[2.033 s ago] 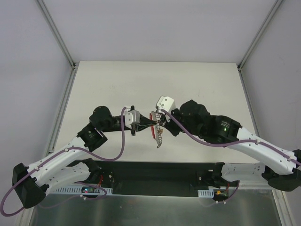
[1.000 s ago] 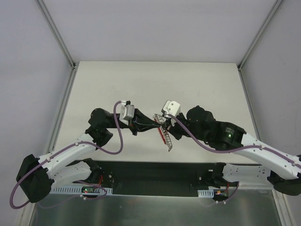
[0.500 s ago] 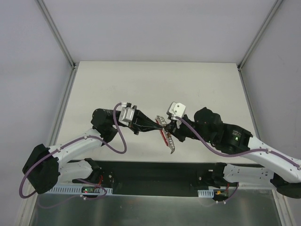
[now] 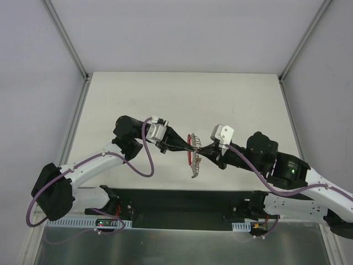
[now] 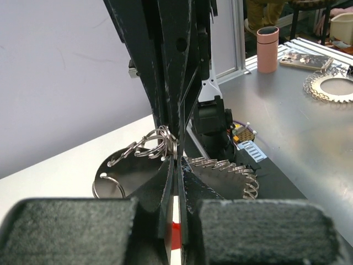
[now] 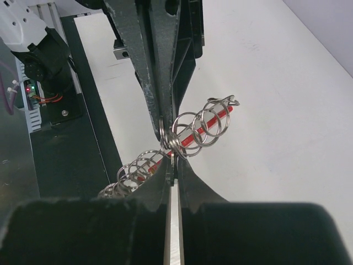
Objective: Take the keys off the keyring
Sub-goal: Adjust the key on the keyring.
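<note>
Where the keyring was held: the keyring was suspended well above the table, at the point where the two arms met.
Left gripper: the left gripper was seen with its jaws drawn almost fully together, and thin wire loops of the ring were pinched at the fingertips.
Right gripper: the right gripper was likewise closed to a hairline gap upon the same cluster of loops and was set tip to tip against the left.
Keys: no keys were seen hanging below the pinch point; a jagged row of wire loops ran along the rim of a flat disc, to both sides of the grip.
Red piece: the red piece was seen running through the coils, just beside the grip.
Stage (judged): the ring was secured from two sides, and no key was judged to have been freed.
Risk of slipping: the smooth, thin wire could be lost from either pinch if the arms were pulled apart unevenly.
Risk of dropping: should one hold be released, the disc could be swung aside or dropped to the table.
Risk of contact: with the fingertips so close, a small misalignment could drive them against each other.
</note>
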{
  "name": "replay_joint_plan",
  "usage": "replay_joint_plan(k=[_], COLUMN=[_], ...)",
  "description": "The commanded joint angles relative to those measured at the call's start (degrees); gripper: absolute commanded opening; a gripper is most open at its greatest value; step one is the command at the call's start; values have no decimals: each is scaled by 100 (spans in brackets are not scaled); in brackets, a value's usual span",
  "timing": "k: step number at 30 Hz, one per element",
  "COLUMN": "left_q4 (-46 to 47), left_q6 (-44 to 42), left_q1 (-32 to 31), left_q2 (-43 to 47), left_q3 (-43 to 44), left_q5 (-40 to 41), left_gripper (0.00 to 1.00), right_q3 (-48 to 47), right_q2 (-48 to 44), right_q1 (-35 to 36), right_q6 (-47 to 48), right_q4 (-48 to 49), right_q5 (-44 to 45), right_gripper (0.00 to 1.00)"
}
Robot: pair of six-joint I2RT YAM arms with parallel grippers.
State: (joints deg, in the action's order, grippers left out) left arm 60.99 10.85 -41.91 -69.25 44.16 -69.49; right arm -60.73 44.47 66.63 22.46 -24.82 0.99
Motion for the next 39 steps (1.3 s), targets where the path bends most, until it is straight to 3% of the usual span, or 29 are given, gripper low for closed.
replay_joint_plan(k=[1,14,19,39], left_q4=[-193,273,931,1511], left_q6=[-444,-40,479,962], left_q1=[-10,-10,-10,-10], left_q2=[26,-97,-167,-422], left_q3=[330,426,427,567], left_q5=[-302,-653,-794,-1145], left_gripper=[0,0,0,0], right_q3=[140,131,140,122], right_q2=[-376,-8,115,211], right_q1=[8,-1,-36,-405], right_q6=[171,22,-57,-128], right_q4=[592,311,188,223], right_q5=[-336,74,217,-319], right_gripper=[1,1,1,1])
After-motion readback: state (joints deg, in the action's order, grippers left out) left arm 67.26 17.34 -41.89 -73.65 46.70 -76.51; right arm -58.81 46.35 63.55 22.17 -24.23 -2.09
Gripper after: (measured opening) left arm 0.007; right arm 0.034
